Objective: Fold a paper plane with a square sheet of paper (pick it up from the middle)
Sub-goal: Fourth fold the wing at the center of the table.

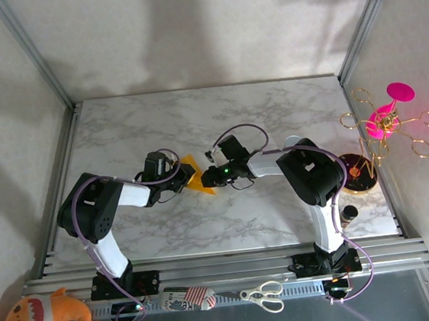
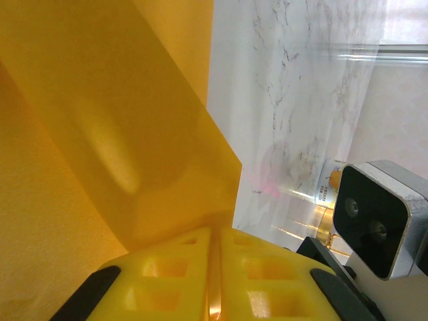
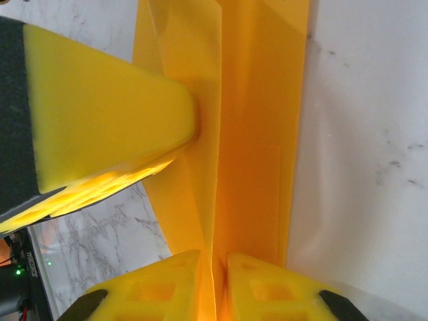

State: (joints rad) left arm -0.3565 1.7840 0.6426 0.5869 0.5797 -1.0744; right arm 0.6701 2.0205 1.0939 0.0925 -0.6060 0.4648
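Left gripper is clamped tight on the paper plane. Right gripper faces it, straddling the lengthwise crease, jaws barely parted, can't tell if it's gripping.

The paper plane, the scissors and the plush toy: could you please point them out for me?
paper plane (image 1: 195,178), top external view, on its visible orange middle.
scissors (image 1: 259,294), top external view, near the pivot.
plush toy (image 1: 62,313), top external view, on its orange body.
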